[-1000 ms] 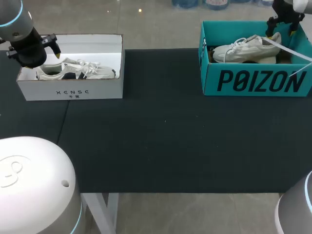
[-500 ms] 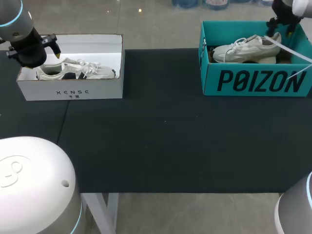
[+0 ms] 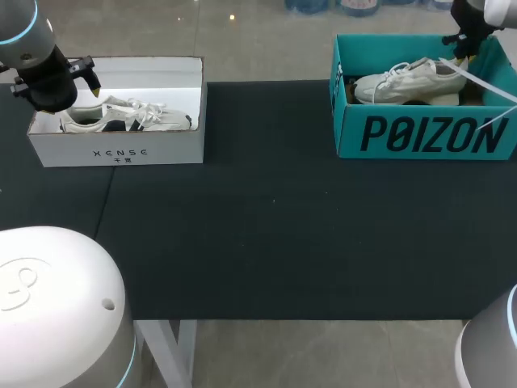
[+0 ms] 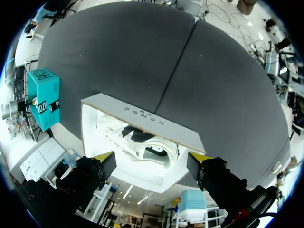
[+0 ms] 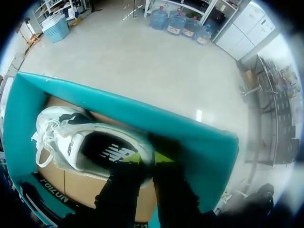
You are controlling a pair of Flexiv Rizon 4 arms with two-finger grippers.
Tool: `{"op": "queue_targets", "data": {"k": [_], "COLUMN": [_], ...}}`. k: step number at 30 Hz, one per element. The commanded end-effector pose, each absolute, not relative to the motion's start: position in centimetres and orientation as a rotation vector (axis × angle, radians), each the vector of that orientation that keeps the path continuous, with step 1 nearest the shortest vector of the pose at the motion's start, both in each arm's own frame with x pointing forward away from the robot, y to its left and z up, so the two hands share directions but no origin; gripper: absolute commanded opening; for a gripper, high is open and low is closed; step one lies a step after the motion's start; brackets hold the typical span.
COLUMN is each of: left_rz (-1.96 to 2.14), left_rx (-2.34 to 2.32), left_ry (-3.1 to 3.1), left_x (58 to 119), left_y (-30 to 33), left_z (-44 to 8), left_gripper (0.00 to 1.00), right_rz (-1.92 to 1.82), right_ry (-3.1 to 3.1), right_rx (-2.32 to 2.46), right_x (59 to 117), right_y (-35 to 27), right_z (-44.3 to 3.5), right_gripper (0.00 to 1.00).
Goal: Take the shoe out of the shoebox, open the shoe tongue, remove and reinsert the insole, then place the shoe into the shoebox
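Note:
A white sneaker [image 3: 404, 81] lies in the teal shoebox [image 3: 428, 133] at the table's far right. My right gripper [image 3: 464, 44] is at its heel. In the right wrist view the gripper [image 5: 148, 156] is shut on the heel rim of the sneaker [image 5: 80, 142], inside the teal box's wall [image 5: 142, 116]. A second white and dark shoe [image 3: 129, 117] lies in the white shoebox [image 3: 117, 152] at the far left. My left gripper [image 3: 83, 78] hangs above that box's left end. Seen from the left wrist, the gripper [image 4: 151, 159] stands wide open over the shoe [image 4: 142, 142], not touching it.
A dark mat [image 3: 275, 218] covers the table between the two boxes. A white strap [image 3: 485, 85] runs across the teal box's right corner. The teal box [image 4: 45, 97] also shows far off in the left wrist view.
My right gripper's fingers have come together on the sneaker's heel. The left arm has not moved.

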State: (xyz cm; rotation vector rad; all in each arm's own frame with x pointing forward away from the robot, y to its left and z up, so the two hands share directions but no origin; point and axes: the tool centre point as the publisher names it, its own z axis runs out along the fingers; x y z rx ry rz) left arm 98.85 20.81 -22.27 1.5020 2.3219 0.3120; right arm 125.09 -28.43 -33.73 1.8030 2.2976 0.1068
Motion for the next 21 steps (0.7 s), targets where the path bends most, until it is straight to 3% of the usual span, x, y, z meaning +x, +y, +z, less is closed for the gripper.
{"op": "queue_targets", "data": {"k": [1, 7, 15, 17, 18, 19, 21], "left_rz": [0.313, 0.313, 0.313, 0.313, 0.313, 0.313, 0.313], "left_rx": [1.503, 1.503, 1.503, 1.503, 1.503, 1.503, 1.503], "left_ry": [2.321, 2.321, 2.321, 2.321, 2.321, 2.321, 2.321], "left_x": [98.82, 98.82, 98.82, 98.82, 98.82, 98.82, 98.82], "left_y": [20.84, 20.84, 20.84, 20.84, 20.84, 20.84, 20.84], "left_z": [-22.24, -22.24, -22.24, -22.24, -22.24, -22.24, -22.24], "left_gripper": [1.00, 1.00, 1.00, 1.00, 1.00, 1.00, 1.00], "right_rz": [-0.250, -0.265, -0.294, -0.298, -0.300, -0.300, -0.299], "right_ry": [2.420, 2.424, 2.439, 2.446, 2.448, 2.450, 2.449], "right_rx": [1.936, 1.934, 1.933, 1.935, 1.935, 1.935, 1.935], "right_x": [125.92, 125.78, 125.58, 125.56, 125.56, 125.56, 125.57], "right_y": [-28.50, -28.43, -28.23, -28.21, -28.21, -28.21, -28.21], "right_z": [-33.58, -33.63, -34.27, -34.39, -34.41, -34.43, -34.43], "right_gripper": [0.25, 0.48, 0.42, 0.35, 0.12, 0.00, 0.00]}}
